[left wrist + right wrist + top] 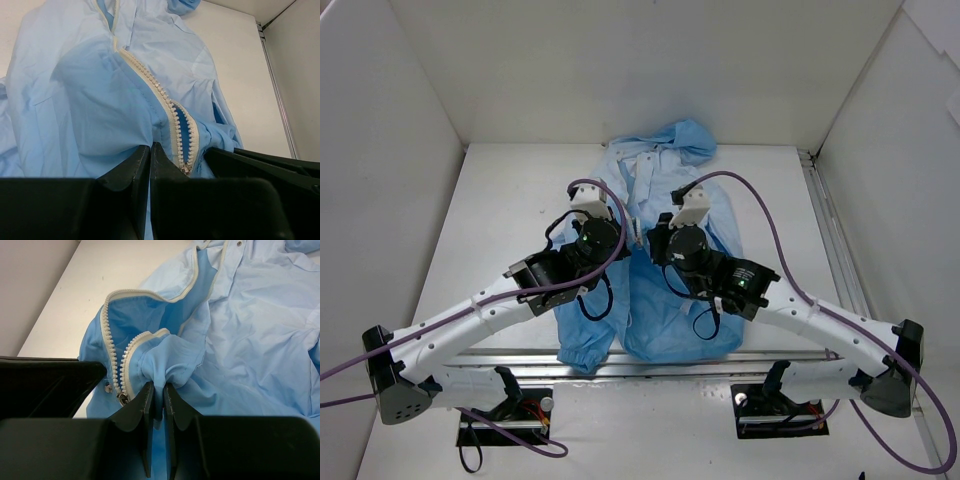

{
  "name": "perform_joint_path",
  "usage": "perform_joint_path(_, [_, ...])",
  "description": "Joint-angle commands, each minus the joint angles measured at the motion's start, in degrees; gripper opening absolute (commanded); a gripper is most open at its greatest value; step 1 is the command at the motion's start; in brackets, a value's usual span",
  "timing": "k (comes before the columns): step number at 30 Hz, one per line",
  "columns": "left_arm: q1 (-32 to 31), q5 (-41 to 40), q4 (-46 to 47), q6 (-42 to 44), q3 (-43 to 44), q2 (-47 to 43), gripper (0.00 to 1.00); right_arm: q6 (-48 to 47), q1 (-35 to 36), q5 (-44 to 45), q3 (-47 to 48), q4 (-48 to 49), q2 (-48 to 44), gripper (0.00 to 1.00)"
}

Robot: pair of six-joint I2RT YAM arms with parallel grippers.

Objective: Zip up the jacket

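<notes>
The light blue jacket [665, 190] lies flat on the white table, hood at the far end. Its cream zipper [150, 80] runs up the middle, and the metal slider [186, 170] sits about halfway up. Beyond the slider the two rows of teeth [107, 340] gape apart. My left gripper [150, 146] is shut, pinching the thin fabric just left of the slider. My right gripper [159, 386] is shut on a bunched fold of the jacket just right of the slider [121, 399]. Both grippers meet over the jacket's middle, left gripper [628, 232], right gripper [652, 232].
White walls [410, 130] close in the table on three sides. A metal rail [830, 230] runs along the right edge and another [660, 357] along the front. Each wrist view shows the other gripper's black body close by: [270, 165], [45, 385].
</notes>
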Motion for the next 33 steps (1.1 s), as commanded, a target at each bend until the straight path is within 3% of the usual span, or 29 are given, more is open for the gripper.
perform_joint_path(1, [-0.5,-0.8,2.6,1.5,2.9,-0.1,0.0,0.5,1.0,1.4,4.5,2.2,0.0,0.0])
perform_joint_path(16, [-1.0,-3.5,4.9,2.6,1.8,-1.6,0.0,3.1,1.6,2.1,9.0,-5.9,4.9,0.0])
perform_joint_path(33, [-2.1,-7.8,2.0,1.3,3.2,-0.2,0.0,5.1,0.9,3.7,8.6,-7.2,2.6,0.0])
